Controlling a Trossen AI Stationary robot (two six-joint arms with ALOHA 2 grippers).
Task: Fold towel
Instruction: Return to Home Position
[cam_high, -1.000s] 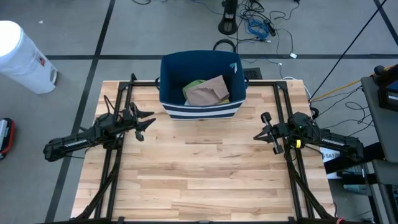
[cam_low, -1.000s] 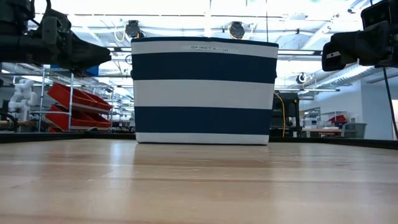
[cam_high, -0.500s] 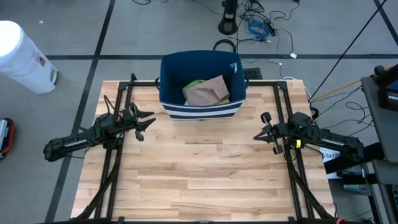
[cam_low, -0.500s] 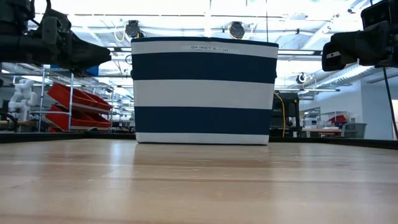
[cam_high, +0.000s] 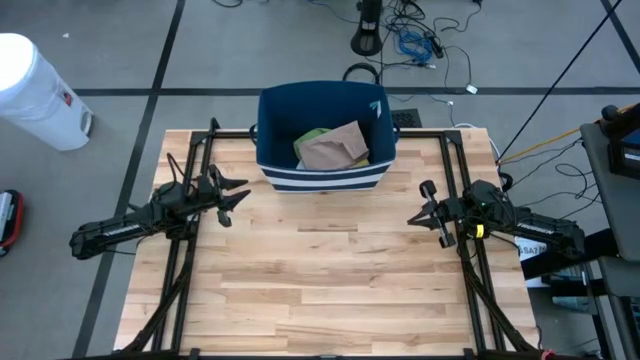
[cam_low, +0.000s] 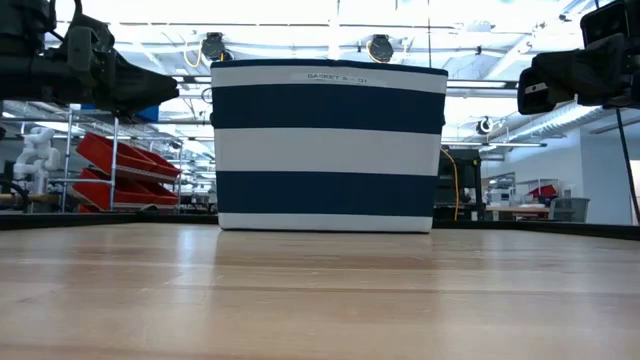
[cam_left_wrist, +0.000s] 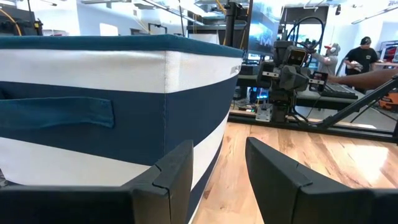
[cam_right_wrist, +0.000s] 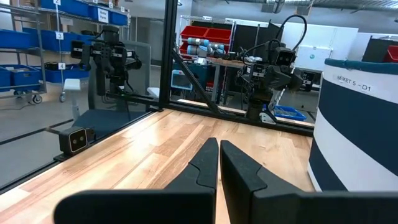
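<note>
Sitting in one bin (cam_high: 268, 120): several towels (cam_high: 336, 148); left hand (cam_high: 240, 195) parted, empty; right hand (cam_high: 414, 217) closed, empty.

Bare wooden table (cam_high: 320, 290) lies open between the left arm (cam_high: 130, 225) and right arm (cam_high: 525, 228); only the striped bin (cam_high: 322, 178) blocks the far edge's middle, with gaps either side.

The only wording that can be read is a line of small dark print (cam_low: 336, 76) on the bin (cam_low: 328, 150), along the white band at its top rim. It begins "BASKET" and ends in something like "5 - 01"; the last characters are uncertain. The red sticker (cam_high: 66, 98) on the white barrel (cam_high: 35, 90), well left of the bin, is too small to read.
</note>
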